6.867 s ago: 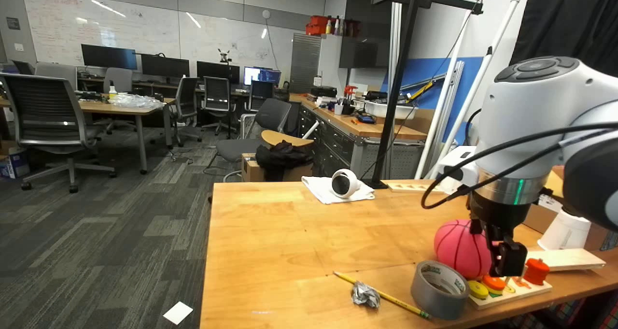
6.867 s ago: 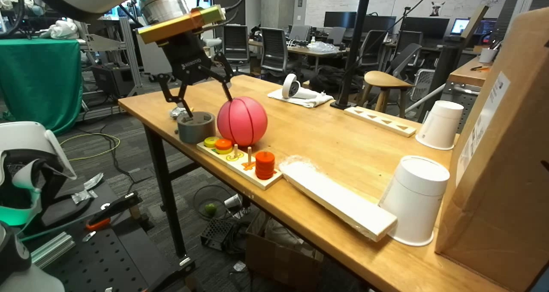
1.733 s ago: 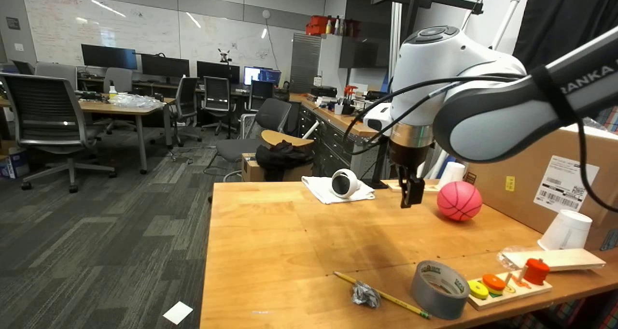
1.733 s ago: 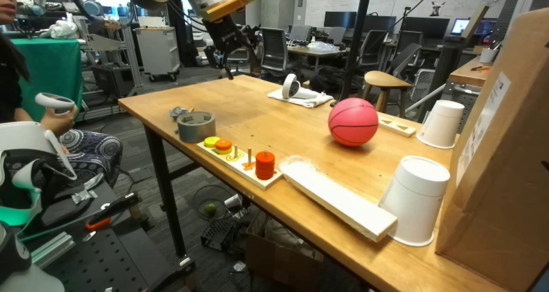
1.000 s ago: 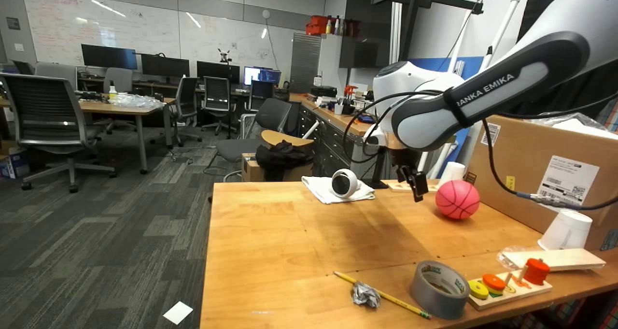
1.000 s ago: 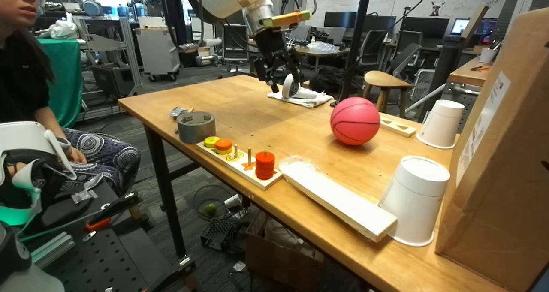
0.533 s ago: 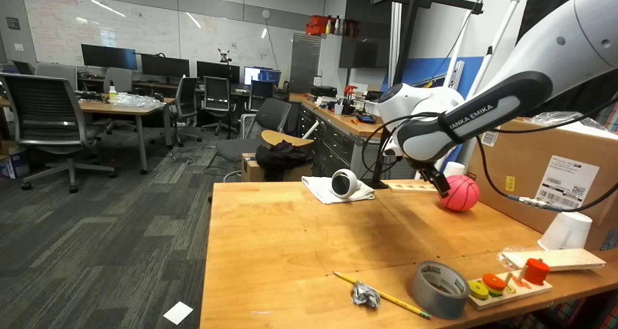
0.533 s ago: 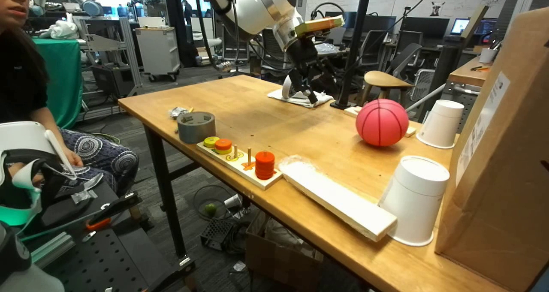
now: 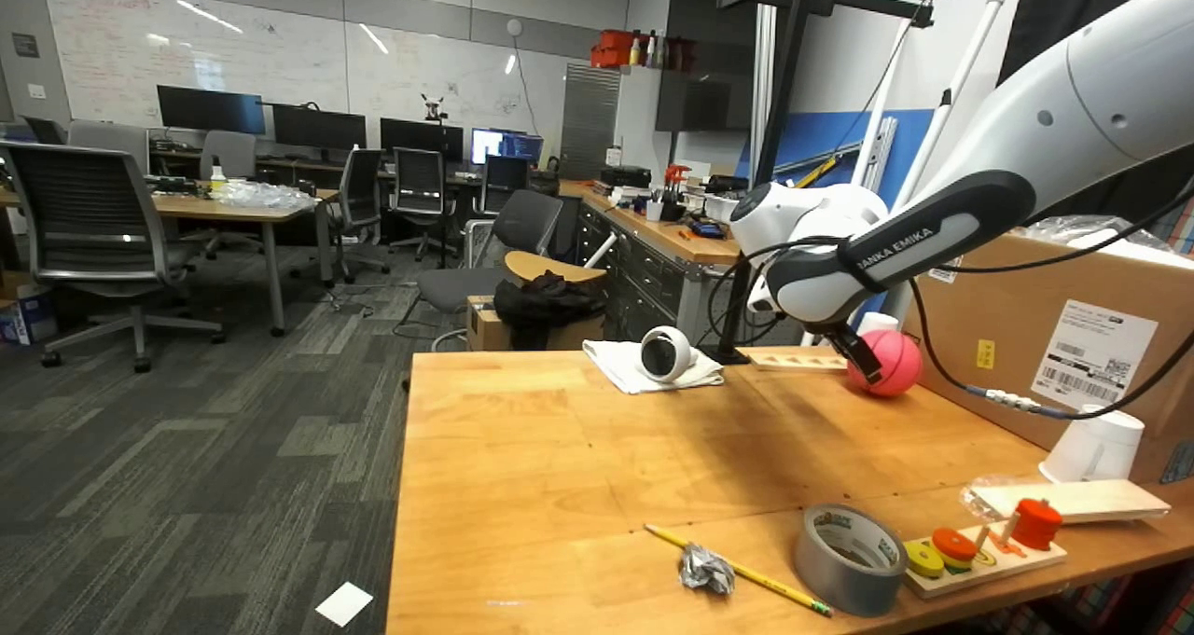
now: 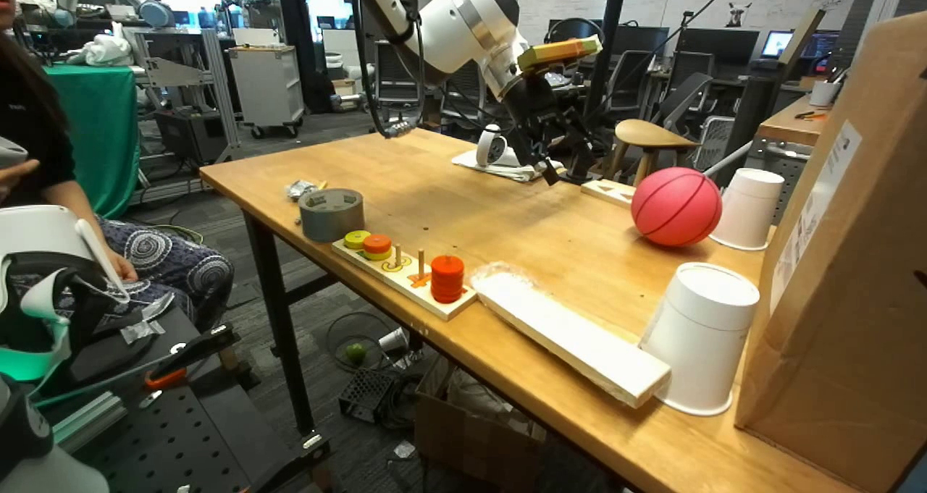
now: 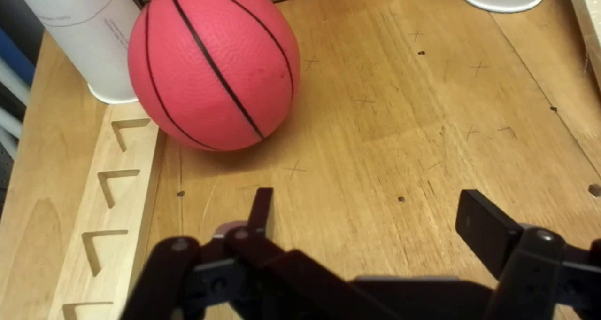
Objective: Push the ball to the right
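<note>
The pinkish-red ball [image 10: 677, 207] with dark seams rests on the table near the far cup and the large box. In an exterior view my gripper hides part of the ball [image 9: 900, 363]. In the wrist view the ball [image 11: 213, 66] is at upper left, beyond my left finger. My gripper [image 11: 366, 195] is open with nothing between its fingers. It hangs tilted above the table, apart from the ball, in an exterior view [image 10: 573, 166]; it also shows in an exterior view [image 9: 867, 369] with its fingers overlapping.
A notched wooden strip [image 11: 105, 207] and a paper cup [image 11: 89, 38] stand beside the ball; whether it touches them is unclear. A large cardboard box [image 9: 1017, 337] is behind. A second cup [image 10: 699, 341], board [image 10: 572, 334], peg toy [image 10: 405, 279] and tape roll [image 10: 332, 214] line the near edge.
The ball has gone from beside the tape roll and peg toy to near the far cup, still shifting right in the last second. My gripper has followed it and tilted.
</note>
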Available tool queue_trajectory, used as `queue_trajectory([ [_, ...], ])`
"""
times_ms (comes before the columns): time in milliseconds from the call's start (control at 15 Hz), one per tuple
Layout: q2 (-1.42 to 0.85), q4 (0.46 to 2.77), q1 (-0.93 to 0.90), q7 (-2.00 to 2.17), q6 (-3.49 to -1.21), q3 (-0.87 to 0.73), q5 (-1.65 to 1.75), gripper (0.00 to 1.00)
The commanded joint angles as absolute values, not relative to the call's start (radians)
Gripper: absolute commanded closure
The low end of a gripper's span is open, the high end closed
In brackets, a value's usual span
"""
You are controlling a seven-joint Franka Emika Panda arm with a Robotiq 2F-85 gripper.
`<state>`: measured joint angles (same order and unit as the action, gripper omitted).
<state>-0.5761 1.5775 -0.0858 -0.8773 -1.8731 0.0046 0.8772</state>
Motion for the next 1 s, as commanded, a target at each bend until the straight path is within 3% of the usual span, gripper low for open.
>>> queue_trajectory([
  [0,-0.577,1.573,-0.075,-0.875,-1.864,0.021,0.883,0.00],
  [667,-0.608,1.566,-0.073,-0.879,-1.999,0.052,0.888,0.00],
  [933,-0.698,1.471,-0.061,-0.885,-1.825,-0.010,0.879,0.00],
])
